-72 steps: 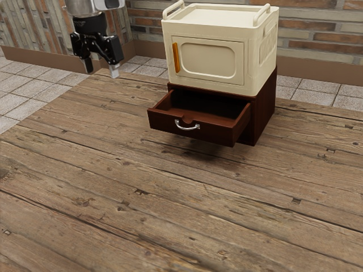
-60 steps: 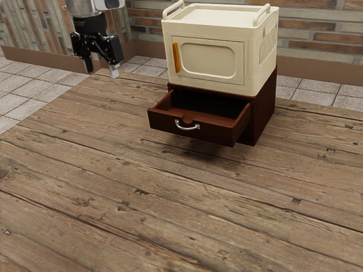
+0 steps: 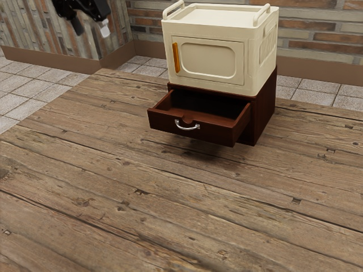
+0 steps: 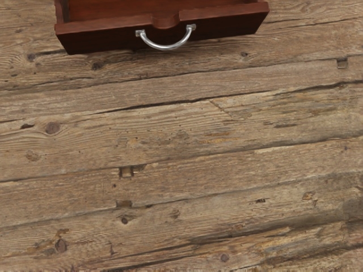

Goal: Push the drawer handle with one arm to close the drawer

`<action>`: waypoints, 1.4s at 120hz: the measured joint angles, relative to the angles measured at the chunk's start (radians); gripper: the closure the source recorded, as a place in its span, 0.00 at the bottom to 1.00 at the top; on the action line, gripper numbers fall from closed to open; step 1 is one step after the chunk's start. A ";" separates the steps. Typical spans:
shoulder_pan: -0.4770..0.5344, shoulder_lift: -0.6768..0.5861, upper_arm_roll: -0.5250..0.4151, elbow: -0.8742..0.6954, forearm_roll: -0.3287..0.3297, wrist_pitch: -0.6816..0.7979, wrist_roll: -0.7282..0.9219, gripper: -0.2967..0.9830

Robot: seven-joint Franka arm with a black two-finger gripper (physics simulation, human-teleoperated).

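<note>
Drawer (image 3: pixel 215 133) with its back deep in shadow, released hand (image 3: pixel 91 29) partly beyond view

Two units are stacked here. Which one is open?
The lower one, the dark brown cabinet: its drawer juts out past the cabinet's body, while the cream unit on top has its door shut.

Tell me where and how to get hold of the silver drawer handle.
Best taken, I'd say, at the middle of the silver handle, coming from in front of the drawer, one finger above the bar and one below. It is a slim bow fixed to the drawer's front at both ends, and its middle stands off from the wood, which should leave room for fingertips.
</note>
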 joint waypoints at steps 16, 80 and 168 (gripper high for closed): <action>-0.044 -0.015 -0.017 0.018 -0.031 -0.055 -0.047 0.23; 0.097 -0.418 -0.241 -0.977 0.018 0.403 -0.247 0.23; 0.003 -0.140 -0.247 -1.021 0.105 0.800 -0.354 0.69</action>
